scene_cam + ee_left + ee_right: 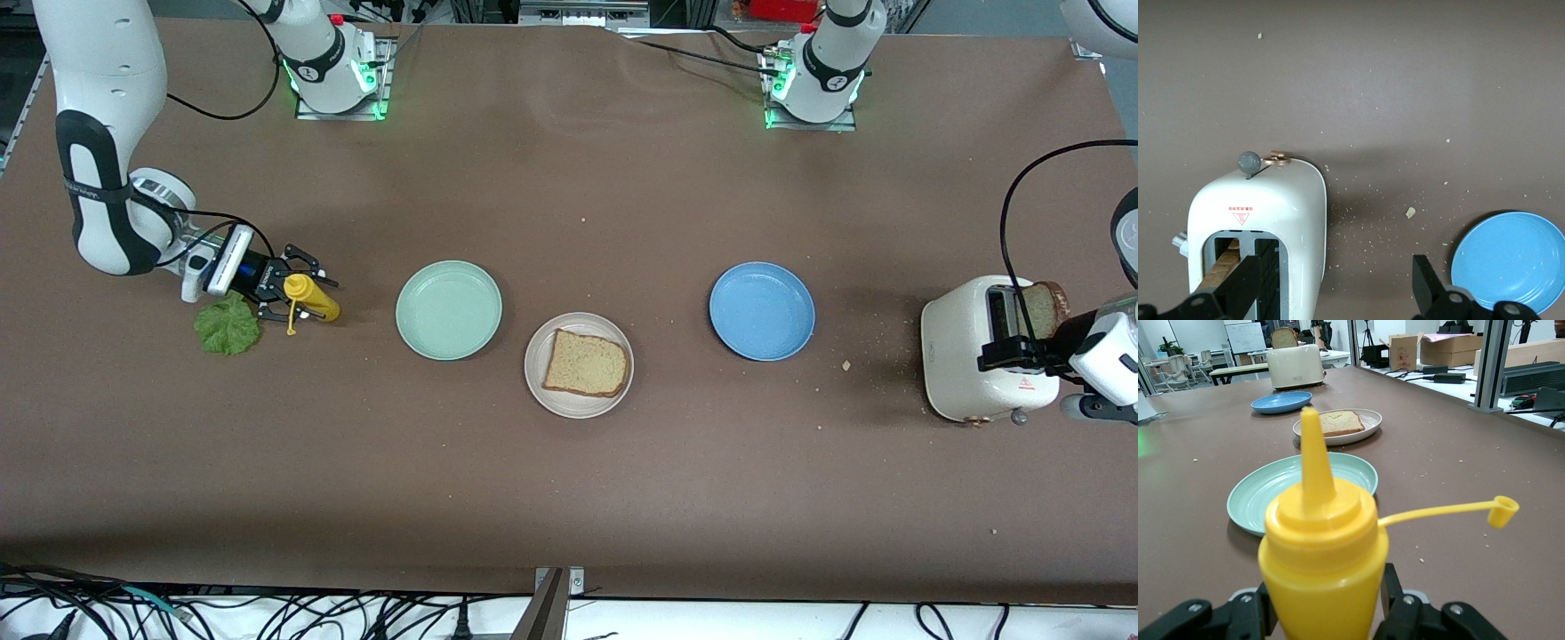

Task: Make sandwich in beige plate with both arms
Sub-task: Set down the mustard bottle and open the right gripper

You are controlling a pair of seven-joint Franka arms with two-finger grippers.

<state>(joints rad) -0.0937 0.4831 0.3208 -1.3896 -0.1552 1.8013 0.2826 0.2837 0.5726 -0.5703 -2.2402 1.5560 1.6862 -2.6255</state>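
The beige plate (579, 402) sits mid-table with one tan bread slice (587, 363) on it; both also show in the right wrist view (1368, 427). A second bread slice (1045, 307) stands in the white toaster (969, 364). My left gripper (1009, 356) is open at the toaster's top; in the left wrist view (1336, 283) one finger (1248, 280) lies over the slot beside the bread (1221, 263). My right gripper (289, 298) is opening around a yellow mustard bottle (1321, 547), low by the green lettuce leaf (228, 326).
A mint green plate (449, 309) lies between the bottle and the beige plate. A blue plate (762, 310) lies between the beige plate and the toaster, and shows in the left wrist view (1508, 260). Crumbs are scattered around the toaster. The bottle's cap hangs open on its tether (1501, 511).
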